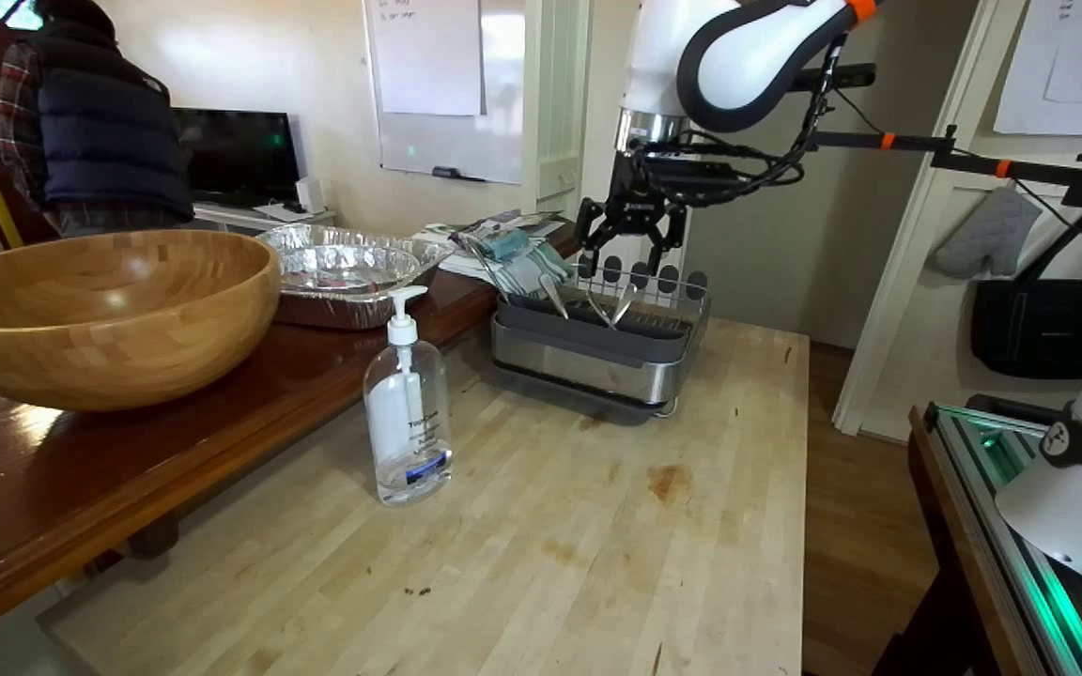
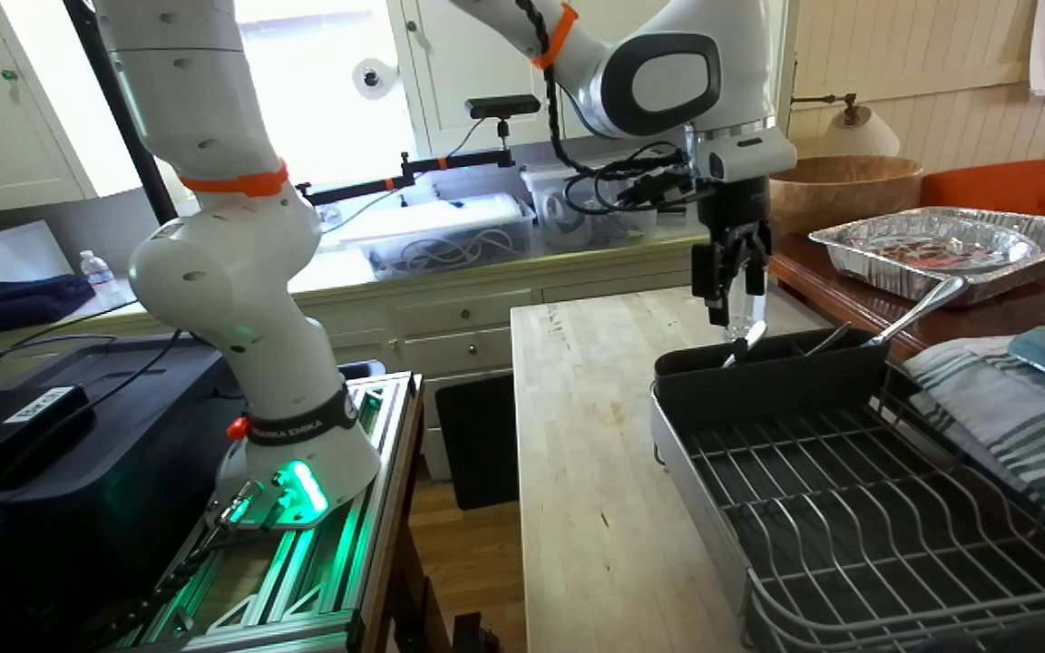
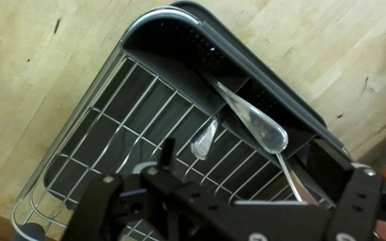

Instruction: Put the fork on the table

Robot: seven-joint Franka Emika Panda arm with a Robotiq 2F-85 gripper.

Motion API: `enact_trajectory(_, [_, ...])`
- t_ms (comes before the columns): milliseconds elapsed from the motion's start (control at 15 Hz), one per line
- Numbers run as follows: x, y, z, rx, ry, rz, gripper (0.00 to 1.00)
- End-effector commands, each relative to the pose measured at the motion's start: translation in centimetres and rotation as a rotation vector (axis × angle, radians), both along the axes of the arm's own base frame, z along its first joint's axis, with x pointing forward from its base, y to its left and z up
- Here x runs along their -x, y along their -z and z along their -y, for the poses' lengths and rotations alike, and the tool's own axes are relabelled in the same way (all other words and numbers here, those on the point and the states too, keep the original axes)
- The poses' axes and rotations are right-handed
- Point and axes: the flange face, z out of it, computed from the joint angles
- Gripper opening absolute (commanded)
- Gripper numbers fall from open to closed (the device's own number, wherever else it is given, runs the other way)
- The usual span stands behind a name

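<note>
Several metal handles point(image 3: 261, 127) lean from the dark cutlery holder point(image 2: 772, 388) of the dish rack point(image 1: 588, 359); whether one is the fork's, I cannot tell. Just above hangs the black gripper point(image 1: 622, 265), its fingers point(image 3: 328, 167) spread wide apart.

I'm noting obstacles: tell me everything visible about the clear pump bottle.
The clear pump bottle looks like plastic, rounded at the shoulders, with a white pump head, a whitish panel, small dark print and a blue mark near its base. Some clear liquid lies low inside. It stands upright on the pale wooden table, the only thing seen touching it.
</note>
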Motion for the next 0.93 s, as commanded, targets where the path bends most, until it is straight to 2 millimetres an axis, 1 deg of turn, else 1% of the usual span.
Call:
enact_trajectory(0, [-1.6,1.1,0.0,-0.013,0.046,-0.025,1.00])
enact_trajectory(533, [-3.1,2.7,-0.3,-0.047,0.065,-0.027,1.00])
enact_trajectory(600, [-3.2,2.8,-0.3,-0.045,0.064,-0.026,0.98])
enact_trajectory(667, [-3.3,2.7,-0.3,-0.043,0.064,-0.023,0.80])
enact_trajectory(733, [-3.4,2.7,-0.3,-0.041,0.064,-0.022,0.73])
enact_trajectory(800, [-3.5,2.8,-0.3,-0.041,0.064,-0.022,0.70])
enact_trajectory(867, [-3.6,2.9,-0.4,-0.040,0.063,-0.025,0.61])
